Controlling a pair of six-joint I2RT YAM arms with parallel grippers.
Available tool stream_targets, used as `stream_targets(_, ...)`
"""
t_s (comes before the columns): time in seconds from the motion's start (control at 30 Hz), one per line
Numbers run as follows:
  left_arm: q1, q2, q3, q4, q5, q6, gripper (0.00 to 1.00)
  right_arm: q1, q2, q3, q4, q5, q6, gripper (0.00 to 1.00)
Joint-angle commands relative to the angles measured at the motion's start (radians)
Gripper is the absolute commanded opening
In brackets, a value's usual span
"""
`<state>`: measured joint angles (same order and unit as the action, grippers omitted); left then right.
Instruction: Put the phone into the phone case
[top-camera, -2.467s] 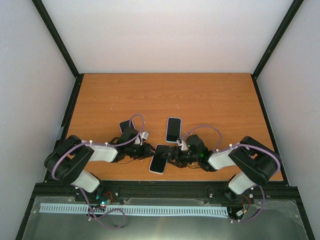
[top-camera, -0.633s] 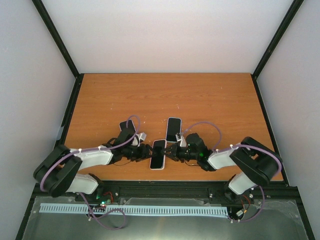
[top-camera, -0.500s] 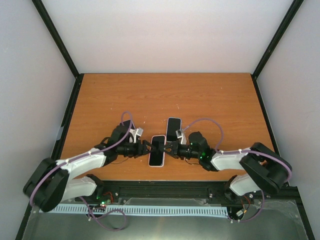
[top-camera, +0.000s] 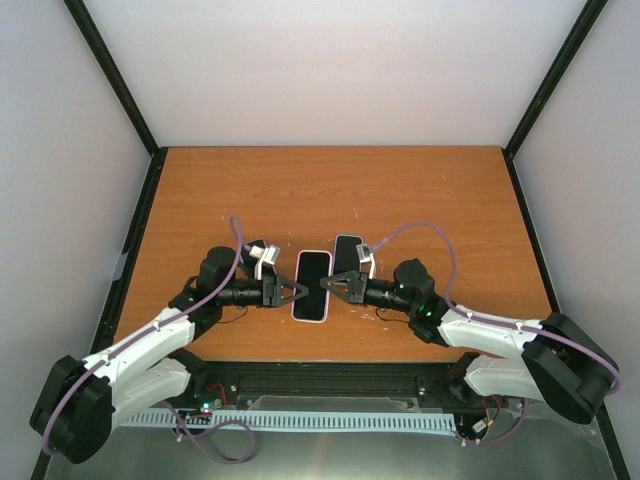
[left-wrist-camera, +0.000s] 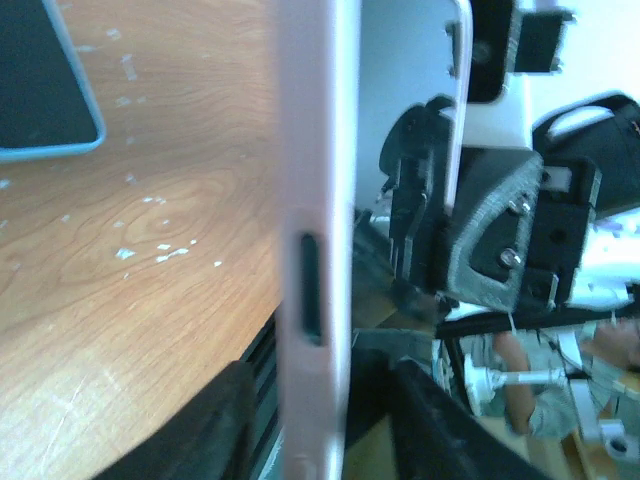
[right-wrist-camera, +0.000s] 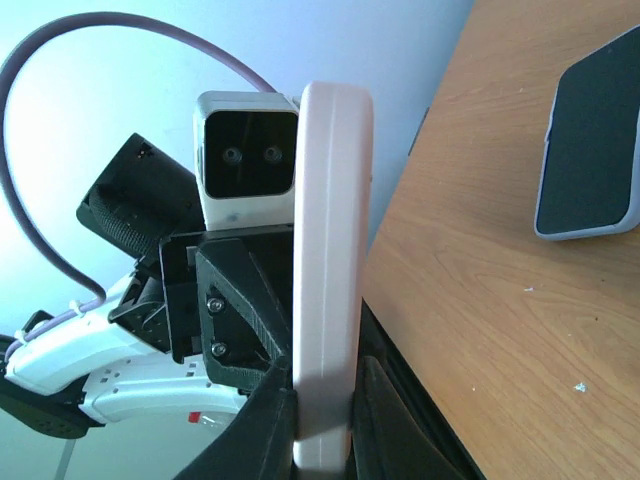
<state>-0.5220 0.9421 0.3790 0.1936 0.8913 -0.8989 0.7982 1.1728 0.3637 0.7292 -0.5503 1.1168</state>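
Note:
A pink phone case (top-camera: 312, 285) hangs level between my two grippers over the front middle of the table. Its upward face is black inside the pale rim, like the phone's screen; I cannot tell how deep the phone sits. My right gripper (top-camera: 328, 286) is shut on the case's right edge, both fingers (right-wrist-camera: 270, 420) pressed flat against the case (right-wrist-camera: 330, 250). My left gripper (top-camera: 297, 292) straddles the left edge. In the left wrist view its fingers (left-wrist-camera: 200, 430) stand a little off each side of the case (left-wrist-camera: 315, 200), which shows a dark side slot.
A dark slab with a bluish rim (top-camera: 347, 252) lies flat on the wooden table (top-camera: 420, 200) just beyond the right gripper, also visible from the left wrist. Another dark slab (top-camera: 251, 247) lies partly hidden behind the left wrist. Black rails edge the table.
Both arms have risen, lifting the pink case off the table and turning it a little straighter. The left jaws widened, then narrowed around its edge.

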Motion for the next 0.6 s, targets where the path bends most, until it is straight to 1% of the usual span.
stream_targets(0.0,0.004,-0.011,-0.012,0.147,0.065,-0.065,0.21,0.006,-0.024,0.048,0.042,-0.029,-0.04,0.08)
stream_targets(0.07,0.004,-0.015,-0.011,0.161,0.063,-0.081,0.16,0.006,-0.032,0.047,0.016,-0.021,-0.044,0.15)
stream_targets(0.1,0.004,-0.017,-0.011,0.169,0.057,-0.089,0.13,0.006,-0.038,0.042,0.005,-0.018,-0.043,0.2)
stream_targets(0.27,0.004,-0.027,-0.026,0.257,0.024,-0.156,0.05,0.007,-0.058,0.013,-0.028,-0.034,-0.037,0.51)
stream_targets(0.3,0.004,-0.027,-0.032,0.288,0.023,-0.17,0.04,0.007,-0.061,0.007,-0.03,-0.045,-0.038,0.54)
stream_targets(0.37,0.004,-0.027,-0.037,0.333,0.014,-0.188,0.03,0.007,-0.069,-0.002,-0.037,-0.061,-0.038,0.56)
stream_targets(0.57,0.004,-0.026,-0.043,0.427,-0.026,-0.223,0.01,0.016,-0.058,-0.022,0.009,-0.11,-0.003,0.56)
